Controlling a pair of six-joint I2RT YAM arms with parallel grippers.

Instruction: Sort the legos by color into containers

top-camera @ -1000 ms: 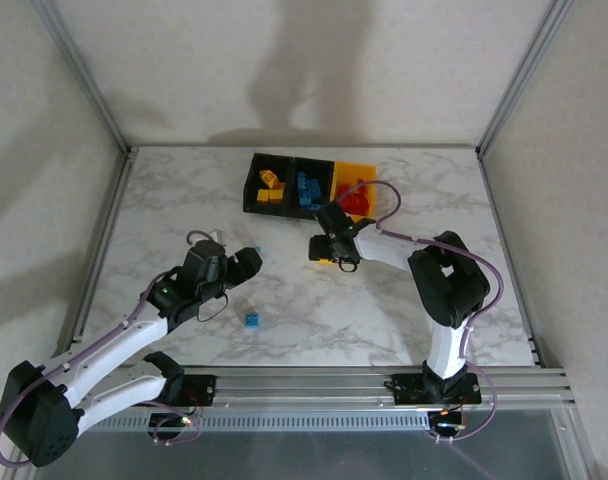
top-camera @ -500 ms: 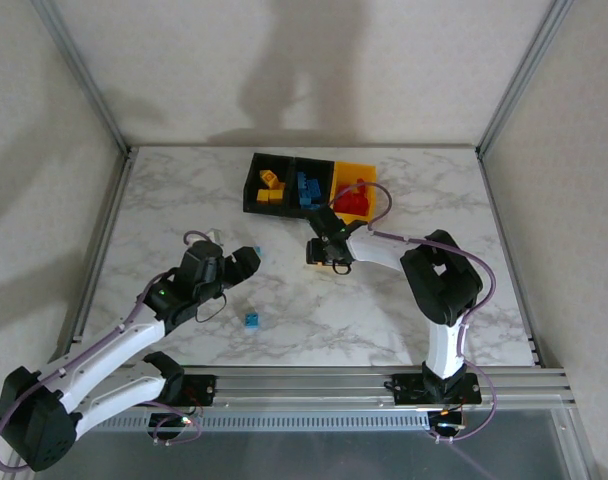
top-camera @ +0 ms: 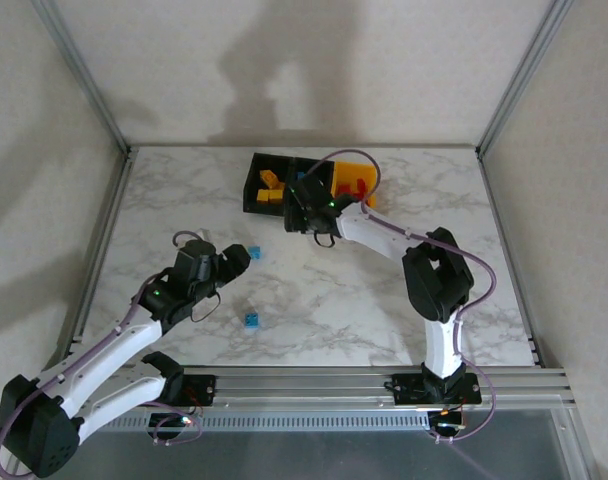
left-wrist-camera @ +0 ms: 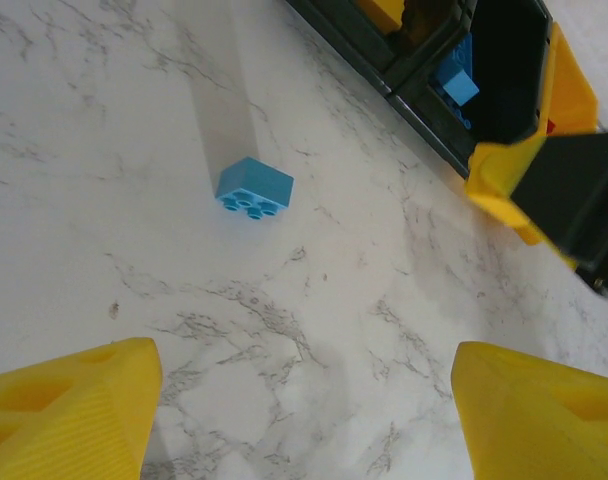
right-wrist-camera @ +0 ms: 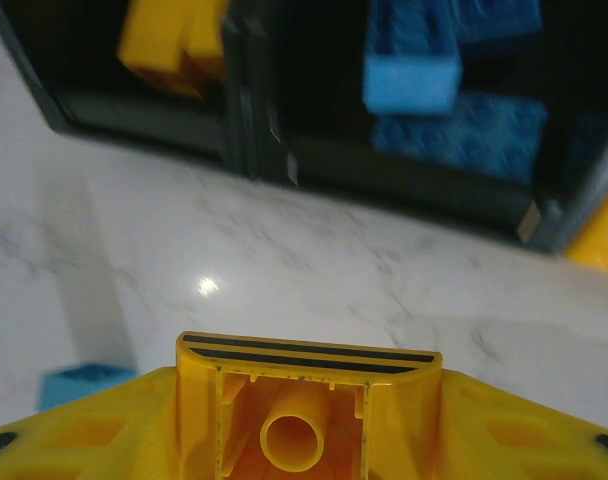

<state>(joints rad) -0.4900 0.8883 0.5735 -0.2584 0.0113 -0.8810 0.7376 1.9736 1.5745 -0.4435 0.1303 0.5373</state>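
Observation:
The containers stand joined at the table's back: a black bin (top-camera: 256,190) with yellow legos (top-camera: 271,186), a middle black bin (right-wrist-camera: 504,190) with blue legos (right-wrist-camera: 424,70), and a yellow bin (top-camera: 369,170) with red legos (top-camera: 355,187). My right gripper (top-camera: 306,212) hovers at the near wall of the black bins, shut on a yellow lego (right-wrist-camera: 304,365) whose hollow underside faces the wrist camera. My left gripper (top-camera: 231,260) is open, low over the table. A light blue lego (left-wrist-camera: 254,187) lies ahead of it, and a darker blue lego (top-camera: 252,320) sits nearer the front.
The right arm's purple cable (top-camera: 349,158) loops over the yellow bin. Metal frame posts (top-camera: 104,215) edge the table left and right, with a rail (top-camera: 384,380) along the front. Bare marble (top-camera: 364,300) lies between the arms.
My right gripper closed on the yellow lego and carried it up and left, from the open table to the black bins. The left gripper shifted slightly left and stayed open.

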